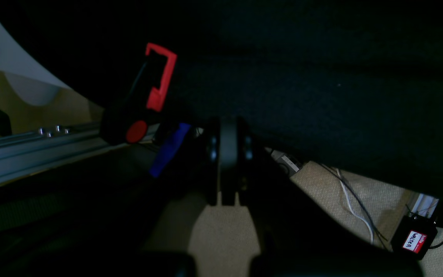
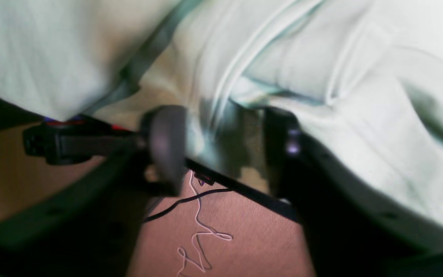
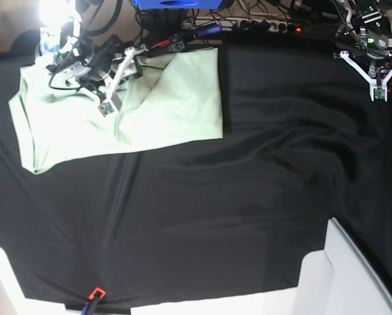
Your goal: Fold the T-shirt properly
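The T-shirt (image 3: 156, 111) lies upper left on the counter (image 3: 248, 216). Right fingers (image 2: 165, 148) are spread over its fabric; left fingers (image 1: 212, 154) are pressed together.

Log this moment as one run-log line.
right gripper: open over T-shirt | left gripper: shut, empty, off shirt | black cloth: under T-shirt

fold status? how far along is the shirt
Partly done: the T-shirt lies doubled at the table's far corner. In hand: right gripper has open jaws astride a fabric edge. Left gripper is parked shut, off the cloth. Further folds and squaring remain.
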